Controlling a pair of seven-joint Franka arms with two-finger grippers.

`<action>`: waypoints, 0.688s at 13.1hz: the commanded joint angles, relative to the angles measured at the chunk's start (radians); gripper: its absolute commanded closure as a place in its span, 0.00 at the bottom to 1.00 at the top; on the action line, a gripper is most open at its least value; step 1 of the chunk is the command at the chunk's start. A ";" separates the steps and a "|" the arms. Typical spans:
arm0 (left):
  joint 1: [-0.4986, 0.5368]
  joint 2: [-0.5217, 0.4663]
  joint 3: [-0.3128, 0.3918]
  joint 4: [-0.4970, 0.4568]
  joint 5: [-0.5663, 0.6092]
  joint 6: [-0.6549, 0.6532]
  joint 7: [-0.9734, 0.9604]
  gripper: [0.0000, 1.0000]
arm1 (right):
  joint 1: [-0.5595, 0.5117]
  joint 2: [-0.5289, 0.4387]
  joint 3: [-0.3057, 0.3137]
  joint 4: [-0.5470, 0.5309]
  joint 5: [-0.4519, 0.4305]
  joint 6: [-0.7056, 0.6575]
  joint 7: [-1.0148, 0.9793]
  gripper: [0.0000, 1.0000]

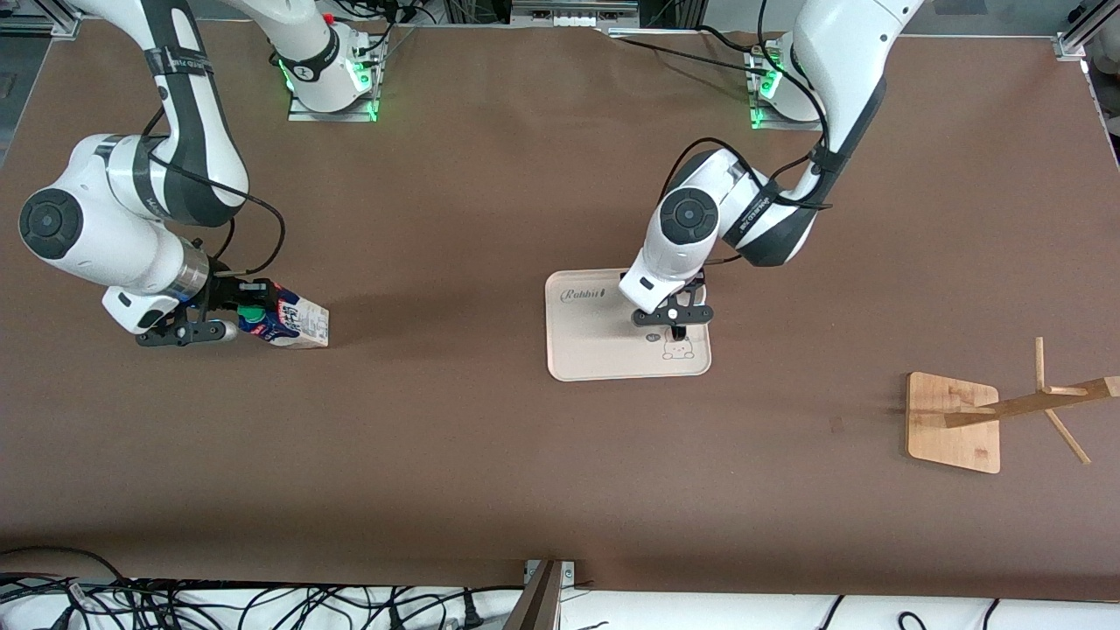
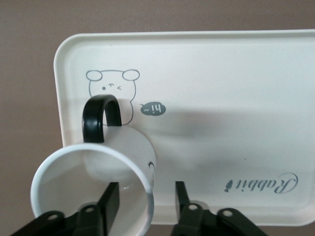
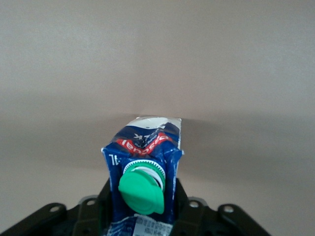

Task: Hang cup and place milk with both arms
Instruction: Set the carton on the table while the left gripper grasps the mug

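The white cup (image 2: 133,142) with its black loop handle (image 2: 98,118) stands on the cream tray (image 2: 221,98), its mouth facing my left wrist camera. My left gripper (image 2: 145,196) is open, with one finger (image 2: 110,201) inside the cup and the other outside, astride the cup's wall. In the front view this gripper (image 1: 675,325) is low over the tray (image 1: 586,350) and the arm hides the cup. My right gripper (image 1: 241,317) is shut on the milk (image 1: 293,322), a blue and white carton standing on the table toward the right arm's end. Its green cap (image 3: 142,189) sits between the fingers.
A wooden cup rack stands toward the left arm's end of the table, with a square base (image 1: 954,422), a pole (image 1: 1032,404) and pegs. The tray has a bear drawing (image 2: 110,86) and the word Rabbit. Cables lie along the table edge nearest the camera.
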 commanded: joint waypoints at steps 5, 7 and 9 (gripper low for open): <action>0.000 0.009 -0.002 0.015 0.034 0.026 -0.025 1.00 | 0.004 -0.029 -0.005 0.009 0.019 -0.003 -0.018 0.00; 0.010 -0.051 -0.002 0.031 0.034 0.010 -0.011 1.00 | 0.004 -0.034 -0.006 0.055 0.016 -0.053 -0.019 0.00; 0.038 -0.133 0.004 0.057 0.034 -0.074 0.016 1.00 | 0.006 -0.032 -0.006 0.153 0.010 -0.166 -0.015 0.00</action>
